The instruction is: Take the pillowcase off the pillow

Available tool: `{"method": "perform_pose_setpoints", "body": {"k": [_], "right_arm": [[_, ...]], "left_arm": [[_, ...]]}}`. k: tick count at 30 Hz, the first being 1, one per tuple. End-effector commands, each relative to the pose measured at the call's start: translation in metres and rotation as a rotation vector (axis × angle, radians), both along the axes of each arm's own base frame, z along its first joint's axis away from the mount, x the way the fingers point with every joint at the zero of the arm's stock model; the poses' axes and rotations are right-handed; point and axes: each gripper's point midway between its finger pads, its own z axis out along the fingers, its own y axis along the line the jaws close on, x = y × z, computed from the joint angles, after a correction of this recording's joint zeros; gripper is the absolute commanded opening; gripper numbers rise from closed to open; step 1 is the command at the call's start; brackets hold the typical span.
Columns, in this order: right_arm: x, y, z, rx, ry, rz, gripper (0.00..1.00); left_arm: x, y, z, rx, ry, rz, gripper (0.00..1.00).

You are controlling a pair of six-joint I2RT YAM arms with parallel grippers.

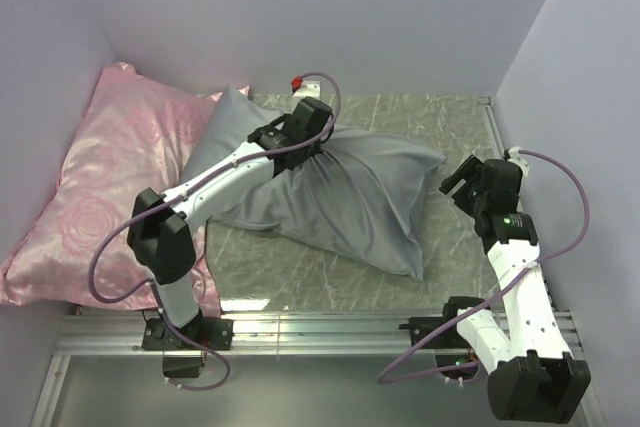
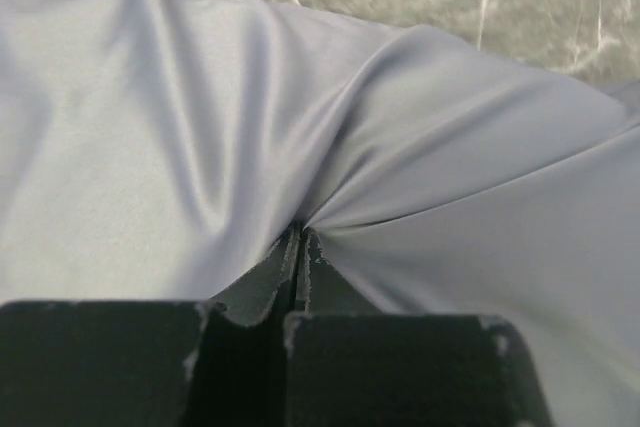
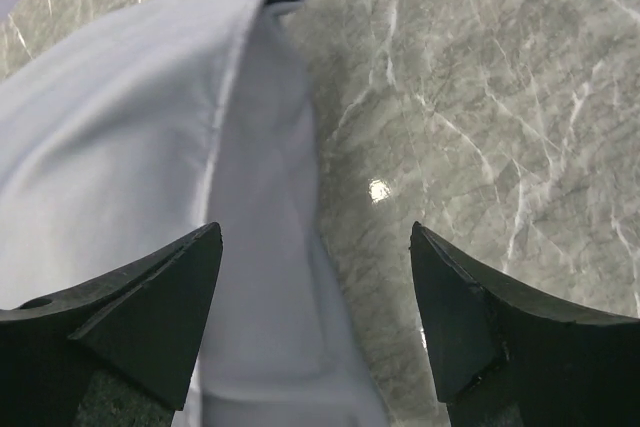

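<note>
The grey-blue satin pillowcase [image 1: 350, 202] lies loose across the middle of the marble table; it is empty. My left gripper [image 1: 296, 152] is shut on a pinch of the pillowcase [image 2: 200, 147] near its top middle, and folds radiate from the closed fingertips [image 2: 301, 234]. My right gripper [image 1: 462, 185] is open and empty just right of the pillowcase's right end. In the right wrist view the pillowcase's hemmed edge [image 3: 235, 97] lies between and beyond my spread fingers [image 3: 190, 277].
A pink rose-patterned satin pillow [image 1: 100, 177] lies along the left wall, partly under the pillowcase's left end. A small red-and-white cable plug and mount sits on my left gripper. Walls close in left, back and right. Marble tabletop [image 1: 440, 117] shows right of the pillowcase.
</note>
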Motion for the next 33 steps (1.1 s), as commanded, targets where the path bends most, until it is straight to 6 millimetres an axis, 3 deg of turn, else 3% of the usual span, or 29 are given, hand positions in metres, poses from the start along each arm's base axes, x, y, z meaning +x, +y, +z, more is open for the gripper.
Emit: {"method": "perform_pose_setpoints", "body": {"k": [1,5,7,8,9,13,20,25,28,33], "right_arm": [[0.009,0.0,0.011,0.007,-0.053,0.003,0.83],[0.009,0.006,0.003,0.032,-0.056,0.028,0.75],[0.008,0.012,-0.011,0.057,-0.031,0.049,0.66],[0.012,0.017,-0.012,0.075,-0.049,0.069,0.5],[0.01,0.025,-0.024,0.11,-0.026,0.097,0.44],[0.013,0.05,-0.036,0.139,-0.016,0.164,0.36],[0.02,0.106,-0.007,0.165,-0.095,0.324,0.51],[0.021,0.112,0.006,0.18,-0.127,0.325,0.55],[0.021,0.11,0.019,0.176,-0.179,0.316,0.63],[0.024,0.125,0.026,0.209,-0.208,0.375,0.69]], "left_arm": [[-0.001,0.026,0.024,-0.002,-0.043,0.072,0.01],[-0.001,0.023,0.023,-0.028,-0.03,0.051,0.01],[-0.002,0.023,0.025,-0.033,-0.033,0.049,0.01],[-0.002,0.023,0.026,-0.034,-0.036,0.048,0.01],[-0.003,0.023,0.028,-0.038,-0.039,0.043,0.01],[-0.003,0.021,0.029,-0.042,-0.036,0.035,0.01],[-0.006,0.019,0.021,-0.043,-0.017,0.022,0.0],[-0.01,0.021,0.021,-0.034,-0.017,0.021,0.01],[-0.012,0.019,0.019,-0.025,-0.011,0.01,0.0],[-0.021,0.011,0.014,0.005,-0.003,-0.016,0.01]]}}
